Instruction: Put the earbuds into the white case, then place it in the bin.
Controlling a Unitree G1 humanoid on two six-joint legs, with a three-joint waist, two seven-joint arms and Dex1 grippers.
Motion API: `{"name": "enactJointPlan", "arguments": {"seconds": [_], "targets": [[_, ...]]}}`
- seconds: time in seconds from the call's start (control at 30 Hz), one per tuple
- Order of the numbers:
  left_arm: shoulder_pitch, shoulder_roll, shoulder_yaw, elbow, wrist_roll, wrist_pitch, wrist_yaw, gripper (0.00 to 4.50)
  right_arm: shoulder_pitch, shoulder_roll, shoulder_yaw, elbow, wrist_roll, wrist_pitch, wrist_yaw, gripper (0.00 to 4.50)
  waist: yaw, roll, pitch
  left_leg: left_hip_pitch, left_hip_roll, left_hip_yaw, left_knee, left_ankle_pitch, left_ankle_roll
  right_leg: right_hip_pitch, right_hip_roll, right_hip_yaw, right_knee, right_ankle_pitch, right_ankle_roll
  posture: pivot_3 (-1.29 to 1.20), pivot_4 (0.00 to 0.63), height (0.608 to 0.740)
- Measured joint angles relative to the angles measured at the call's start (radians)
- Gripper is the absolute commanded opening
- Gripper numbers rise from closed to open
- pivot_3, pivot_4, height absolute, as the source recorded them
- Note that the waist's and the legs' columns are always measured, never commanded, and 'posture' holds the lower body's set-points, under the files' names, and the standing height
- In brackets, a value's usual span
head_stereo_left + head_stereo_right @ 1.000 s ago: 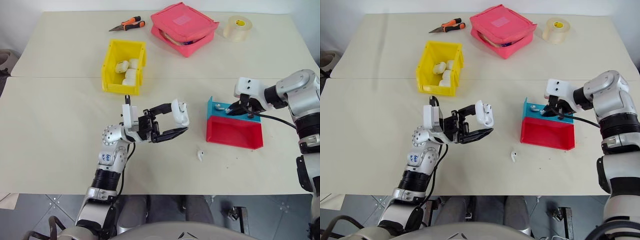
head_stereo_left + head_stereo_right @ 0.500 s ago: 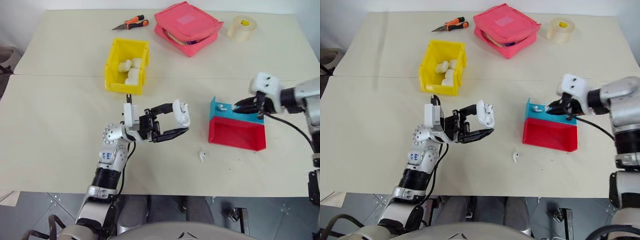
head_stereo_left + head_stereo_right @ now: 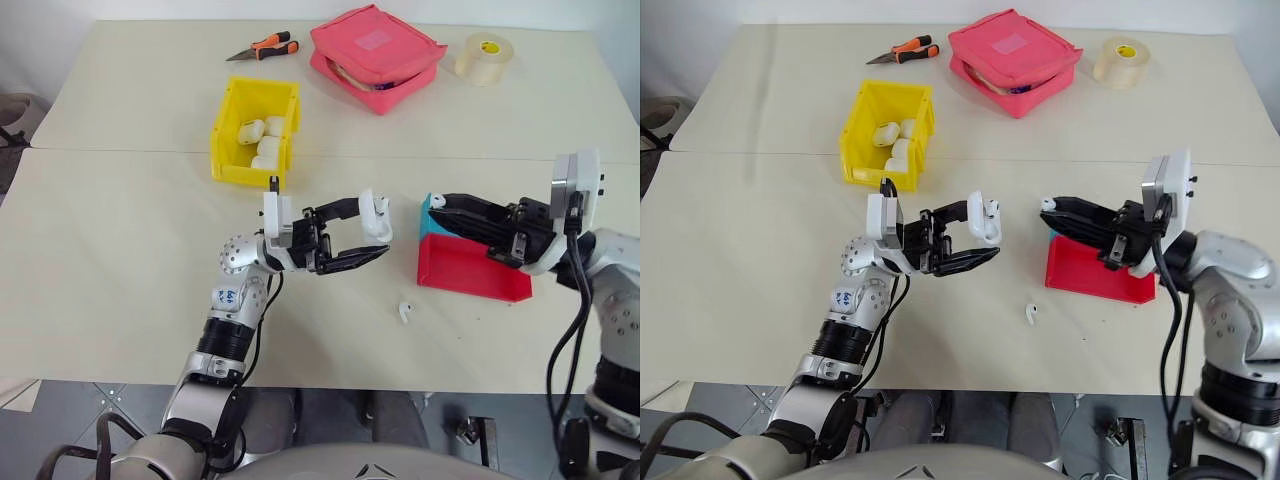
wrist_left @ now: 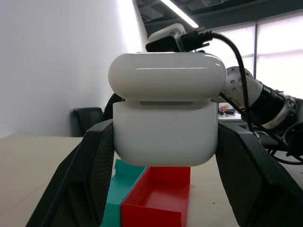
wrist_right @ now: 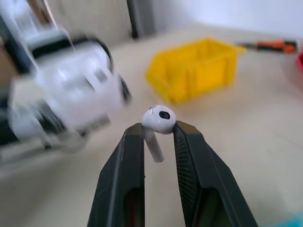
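Observation:
My left gripper [image 3: 380, 230] is shut on the white case [image 3: 374, 214], held above the table's middle; in the left wrist view the case [image 4: 165, 123] sits between both fingers with its lid raised. To its right, my right gripper [image 3: 440, 206] points leftwards at the case, shut on one of the earbuds [image 5: 159, 119] at its fingertips [image 5: 135, 137]. This earbud [image 3: 1048, 205] is a short gap from the case. Another earbud [image 3: 404, 312] lies on the table in front. The yellow bin [image 3: 225, 150] stands farther back to the left and holds several white cases [image 3: 262, 143].
A red tray [image 3: 470, 272] and a blue tray [image 3: 428, 212] behind it sit under my right gripper. A pink pouch [image 3: 373, 55], a tape roll [image 3: 485, 57] and orange-handled pliers [image 3: 262, 46] lie along the far edge.
My right gripper has lifted out of the blue tray with an earbud, drawn back and turned to point left at the case. The left gripper has kept its place and its hold.

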Motion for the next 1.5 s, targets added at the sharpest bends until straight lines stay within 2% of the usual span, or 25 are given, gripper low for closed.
{"name": "enactJointPlan", "arguments": {"seconds": [0.13, 0.33, 0.67, 1.27, 1.5], "targets": [[-0.004, 0.002, 0.000, 0.000, 0.000, 0.017, -0.006, 2.80, 0.010, 0.070, -0.017, -0.050, 0.178, 0.034, -0.136, 0.49, 0.001, 0.000, 0.000, 0.000, 0.000, 0.000, 0.000, 0.000, 0.000, 0.000, 0.000, 0.000, 0.000, 0.000, 0.000, 0.00, 0.150, 0.740], [-0.015, 0.004, -0.001, 0.000, 0.000, 0.044, -0.019, 2.80, 0.069, 0.074, 0.014, -0.118, 0.318, 0.041, -0.235, 0.49, -0.001, 0.000, 0.000, 0.000, -0.001, 0.000, 0.000, 0.000, 0.000, 0.000, 0.000, 0.000, 0.000, 0.000, 0.000, 0.00, 0.150, 0.740], [-0.017, 0.001, -0.004, -0.004, 0.000, 0.067, -0.022, 2.80, 0.131, 0.100, 0.128, -0.130, 0.296, -0.051, -0.279, 0.49, 0.000, 0.000, 0.000, 0.001, -0.001, 0.001, 0.000, 0.000, 0.000, 0.000, 0.000, 0.001, 0.000, 0.000, 0.000, 0.00, 0.150, 0.740], [-0.015, 0.016, -0.015, -0.004, 0.004, 0.095, -0.021, 2.80, 0.199, 0.087, 0.210, -0.122, 0.248, -0.165, -0.259, 0.49, -0.001, 0.000, 0.000, 0.001, -0.001, 0.001, -0.001, 0.000, 0.000, 0.000, 0.001, 0.001, 0.000, 0.000, 0.000, 0.00, 0.150, 0.740], [-0.016, 0.011, 0.003, -0.007, 0.001, 0.093, -0.016, 2.80, 0.196, 0.069, 0.219, -0.089, 0.247, -0.158, -0.270, 2.81, 0.000, 0.000, 0.000, 0.001, -0.001, 0.001, -0.001, 0.000, 0.000, 0.000, 0.000, 0.001, 0.000, 0.000, 0.000, 0.00, 0.150, 0.740]]}}
